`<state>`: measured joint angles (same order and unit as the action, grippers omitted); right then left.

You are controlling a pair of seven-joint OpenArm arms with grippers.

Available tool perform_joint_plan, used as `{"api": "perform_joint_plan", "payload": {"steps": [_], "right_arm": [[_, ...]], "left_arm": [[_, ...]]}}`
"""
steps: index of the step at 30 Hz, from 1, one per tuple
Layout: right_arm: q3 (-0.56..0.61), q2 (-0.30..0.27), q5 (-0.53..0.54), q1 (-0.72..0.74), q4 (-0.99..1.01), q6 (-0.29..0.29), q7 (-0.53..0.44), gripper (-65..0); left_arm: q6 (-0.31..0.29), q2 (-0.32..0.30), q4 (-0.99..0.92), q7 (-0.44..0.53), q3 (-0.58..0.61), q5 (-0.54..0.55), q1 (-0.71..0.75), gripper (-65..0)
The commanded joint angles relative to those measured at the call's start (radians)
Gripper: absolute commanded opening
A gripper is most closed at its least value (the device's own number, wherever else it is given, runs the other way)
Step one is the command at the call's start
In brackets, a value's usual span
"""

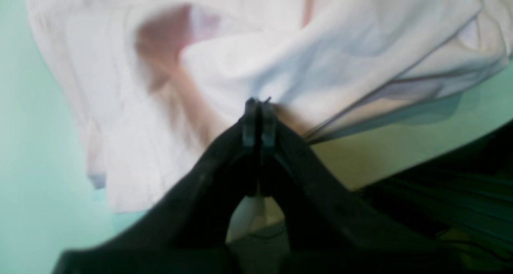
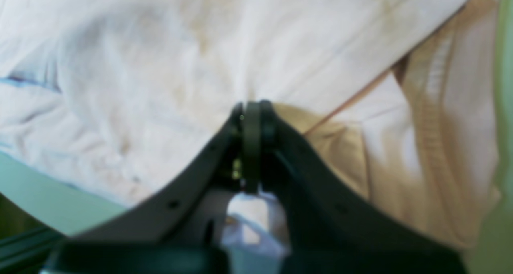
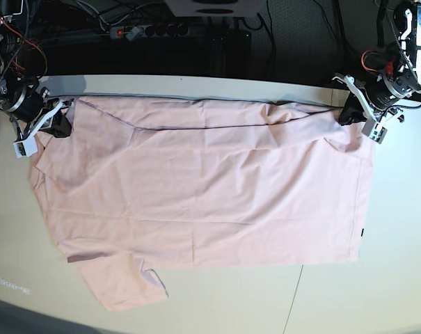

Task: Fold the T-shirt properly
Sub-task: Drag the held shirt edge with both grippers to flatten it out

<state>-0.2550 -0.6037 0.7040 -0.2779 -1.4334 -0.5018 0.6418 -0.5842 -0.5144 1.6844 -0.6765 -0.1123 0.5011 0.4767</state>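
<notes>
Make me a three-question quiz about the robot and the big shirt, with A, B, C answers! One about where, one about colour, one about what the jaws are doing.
1. Where on the T-shirt do both arms hold?
A. its far edge, at the two corners
B. the middle
C. the near sleeve

2. What colour is the side of the T-shirt facing up?
A. dark blue
B. pale pink
C. bright green

3. How do the jaws of the left gripper and the right gripper stand?
A. wide open above the cloth
B. one open, one closed
C. both closed on the cloth

Answers: 1 A, the base view shows an arm at each far corner. 2 B, the whole spread cloth looks pale pink. 3 C, each wrist view shows the jaws pressed together with fabric bunched at the tips.
</notes>
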Motion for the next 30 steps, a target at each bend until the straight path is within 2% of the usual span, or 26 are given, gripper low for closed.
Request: {"api": "perform_joint_plan", "payload": {"steps": [1, 8, 11, 20, 26, 28, 30], "right_arm": [[-0.006, -0.034, -0.011, -0.004, -0.007, -0.048, 0.026, -65.0], [-0.006, -0.111, 0.066, -0.003, -0.007, -0.048, 0.075, -65.0], [-0.006, -0.127, 0.075, -0.012, -0.007, -0.048, 0.081, -65.0], [-0.006, -0.127, 0.093, -0.067, -0.009, -0.048, 0.083, -65.0], [-0.006, -0.127, 0.093, -0.066, -0.009, -0.047, 0.061, -65.0], [-0.006, -0.127, 0.093, -0.066, -0.009, -0.047, 0.061, -65.0], [-0.006, -0.127, 0.090, -0.067, -0.008, -0.047, 0.062, -65.0]], "left_arm": [[0.005, -0.010, 0.005, -0.091, -0.011, -0.049, 0.032, -65.0], [0.005, -0.010, 0.080, -0.090, -0.060, -0.049, 0.092, -65.0], [0.005, -0.010, 0.084, -0.084, -0.060, -0.048, 0.089, -65.0], [0.005, -0.010, 0.084, -0.082, -0.060, -0.048, 0.089, -65.0], [0.004, -0.010, 0.093, -0.039, -0.060, -0.049, 0.070, -65.0], [0.005, -0.013, 0.109, -0.047, -0.062, -0.047, 0.051, -55.6], [0.005, -0.013, 0.128, -0.059, -0.075, -0.031, 0.037, -49.5]]}}
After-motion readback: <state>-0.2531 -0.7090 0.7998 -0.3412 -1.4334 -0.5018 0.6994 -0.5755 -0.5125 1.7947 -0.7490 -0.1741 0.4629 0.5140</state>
